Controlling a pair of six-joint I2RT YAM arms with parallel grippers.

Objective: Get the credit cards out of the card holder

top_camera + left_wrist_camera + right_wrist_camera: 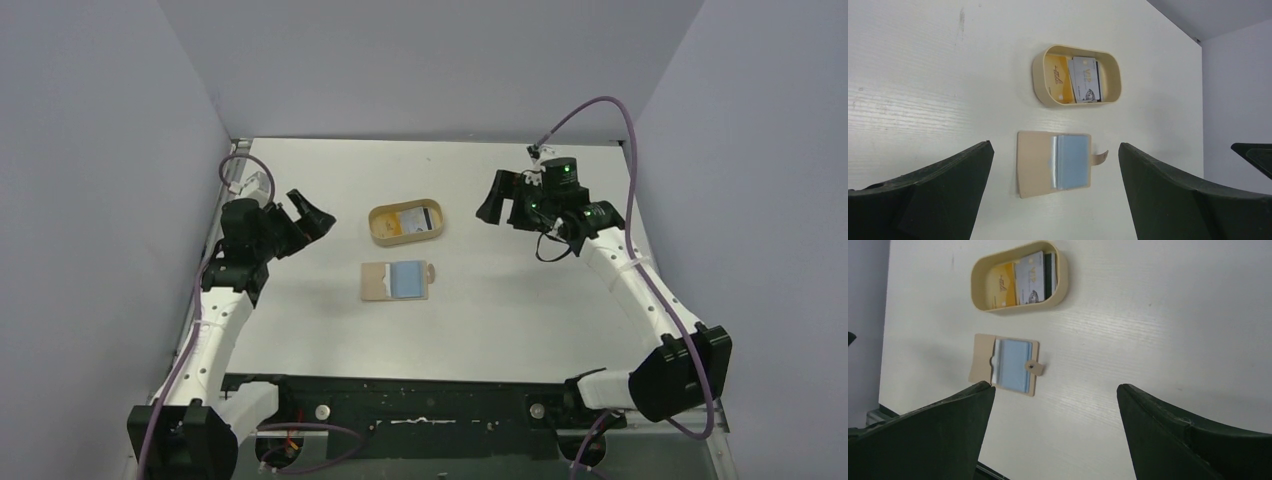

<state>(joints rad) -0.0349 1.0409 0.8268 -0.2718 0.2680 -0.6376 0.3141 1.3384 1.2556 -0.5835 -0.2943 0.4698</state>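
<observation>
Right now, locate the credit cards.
In the top view, the credit cards lie in the oval tray, slightly left of centre, just beyond the open card holder.

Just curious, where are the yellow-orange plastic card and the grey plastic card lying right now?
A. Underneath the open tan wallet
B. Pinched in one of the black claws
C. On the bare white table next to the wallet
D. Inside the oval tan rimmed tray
D: the yellow-orange plastic card and the grey plastic card lie side by side inside the oval tan rimmed tray, apart from the open tan folding wallet.
</observation>
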